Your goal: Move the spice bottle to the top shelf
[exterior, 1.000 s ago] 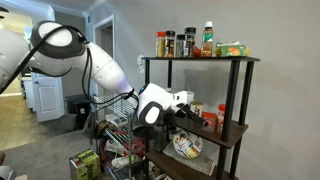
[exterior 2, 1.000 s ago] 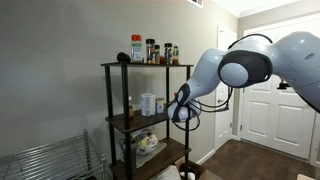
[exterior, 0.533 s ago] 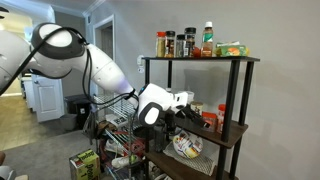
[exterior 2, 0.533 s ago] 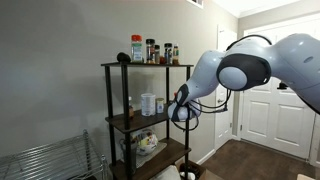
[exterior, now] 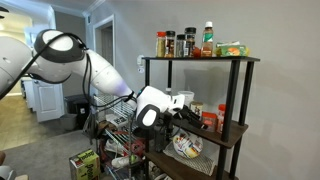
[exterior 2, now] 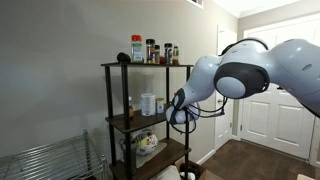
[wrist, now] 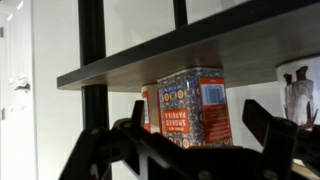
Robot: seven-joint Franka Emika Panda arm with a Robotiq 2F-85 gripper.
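Keep the jaws of the gripper (wrist: 200, 112) wide apart and empty, as now, flanking the spice bottle (wrist: 190, 98) without visible contact. Push farther in, centre, then close squarely on the body. Lift clear of the middle shelf (exterior: 236, 128), withdraw, then raise to the top shelf (exterior: 200, 59), avoiding the jars (exterior: 178, 43) there.

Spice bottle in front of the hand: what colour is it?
Red-orange spice bottle with ornate patterning down one side; best in wrist view.
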